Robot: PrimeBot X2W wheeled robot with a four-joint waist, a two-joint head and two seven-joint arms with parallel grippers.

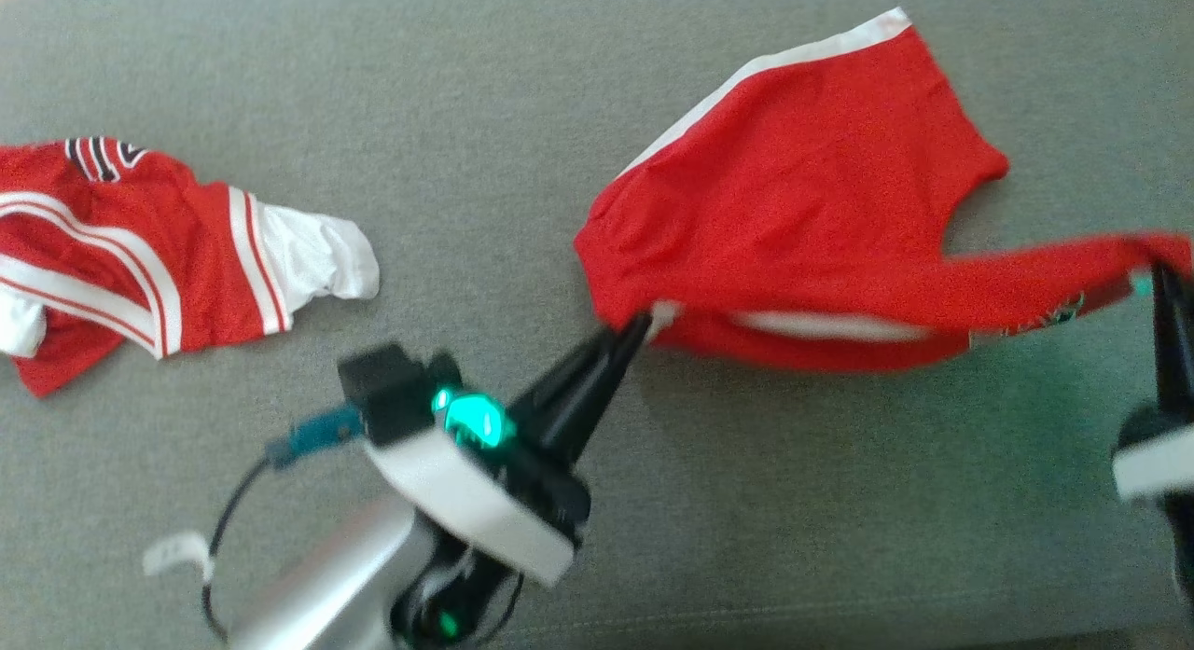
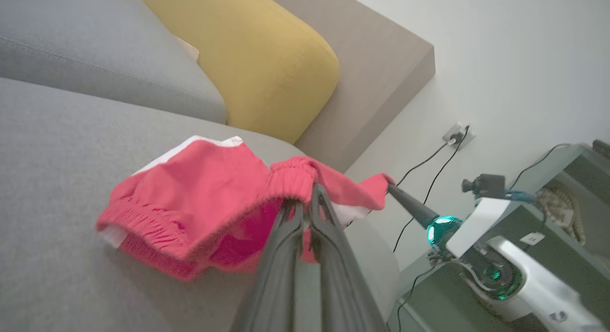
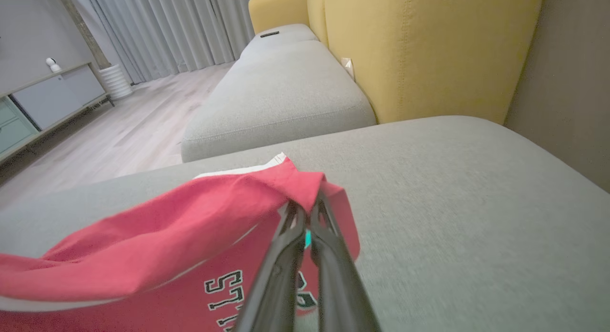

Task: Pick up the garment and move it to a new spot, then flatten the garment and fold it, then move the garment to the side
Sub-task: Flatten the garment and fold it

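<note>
left gripper [image 1: 637, 328] is clamping the red garment [image 1: 821, 174] at its gathered waistband | right gripper [image 1: 1162, 275] is pinching the opposite corner | near edge is stretching taut between them, running left to right | rest is trailing onto the grey cushion [image 1: 466, 81] beyond both fingertips | neither arm is nearer

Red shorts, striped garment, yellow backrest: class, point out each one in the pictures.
red shorts [image 1: 802, 165]: head view, on the flat red panel.
striped garment [image 1: 196, 249]: head view, on the red area beside its white stripes.
yellow backrest [image 3: 429, 51]: right wrist view, on its front face.
</note>
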